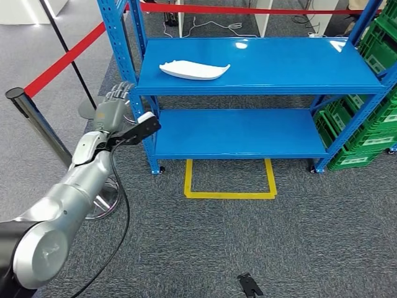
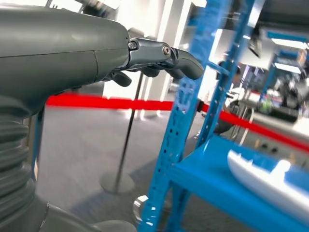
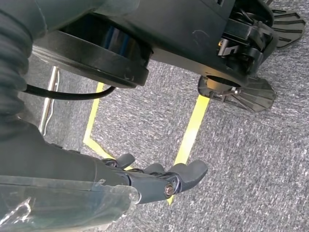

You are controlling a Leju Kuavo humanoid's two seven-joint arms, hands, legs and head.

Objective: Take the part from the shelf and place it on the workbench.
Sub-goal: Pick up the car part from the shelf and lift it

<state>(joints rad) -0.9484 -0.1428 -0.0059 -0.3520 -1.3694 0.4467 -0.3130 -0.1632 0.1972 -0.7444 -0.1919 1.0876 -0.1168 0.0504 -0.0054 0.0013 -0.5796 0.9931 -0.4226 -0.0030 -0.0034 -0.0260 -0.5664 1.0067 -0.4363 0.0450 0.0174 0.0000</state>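
Workshop: blue steel shelving (image 1: 262,65), green crates (image 1: 370,133), barrier tape (image 1: 66,59).

— What carried the things?
— A blue metal shelf (image 1: 262,65) with two boards, standing on a grey carpet floor (image 1: 281,248).
— What lay on the upper board?
— One long white part (image 1: 194,69), flat on the left half of the board, near the front edge. In the left wrist view it lay along the board just past the corner post.
— And the lower board?
— Plain blue board, nothing to name on it.
— The floor?
— A yellow tape outline (image 1: 229,183) was stuck to it just in front of the shelf. Green crates (image 1: 363,133) stood stacked just beside the shelf's right end.
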